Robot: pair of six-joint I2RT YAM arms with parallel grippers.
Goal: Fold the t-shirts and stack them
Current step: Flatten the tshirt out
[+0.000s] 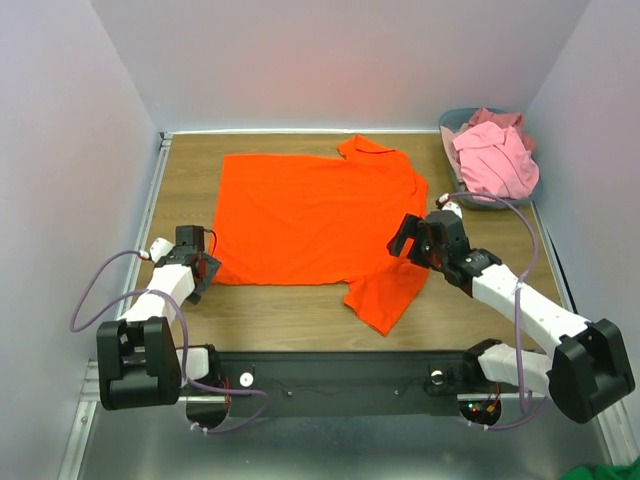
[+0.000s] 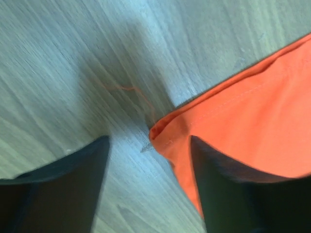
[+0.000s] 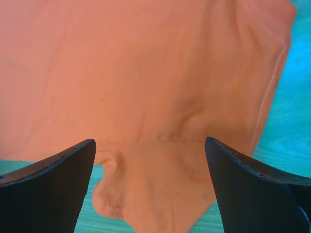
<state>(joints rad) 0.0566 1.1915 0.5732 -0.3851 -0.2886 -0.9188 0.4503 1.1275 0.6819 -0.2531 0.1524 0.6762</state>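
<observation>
A bright orange-red t-shirt (image 1: pixel 310 220) lies spread flat on the wooden table (image 1: pixel 290 310), one sleeve toward the near edge. My left gripper (image 1: pixel 203 268) is open at the shirt's near-left hem corner (image 2: pixel 163 133); the right finger (image 2: pixel 243 194) lies over the cloth, the left finger (image 2: pixel 58 194) over bare wood. My right gripper (image 1: pixel 402 243) is open and hovers above the shirt's right side near the sleeve (image 3: pixel 160 189), touching nothing. Pale pink t-shirts (image 1: pixel 492 160) are piled in the basket.
A grey-blue plastic basket (image 1: pixel 452 122) stands at the far right corner. White walls close the table on the left, back and right. A loose orange thread (image 2: pixel 131 92) lies on the wood by the hem corner.
</observation>
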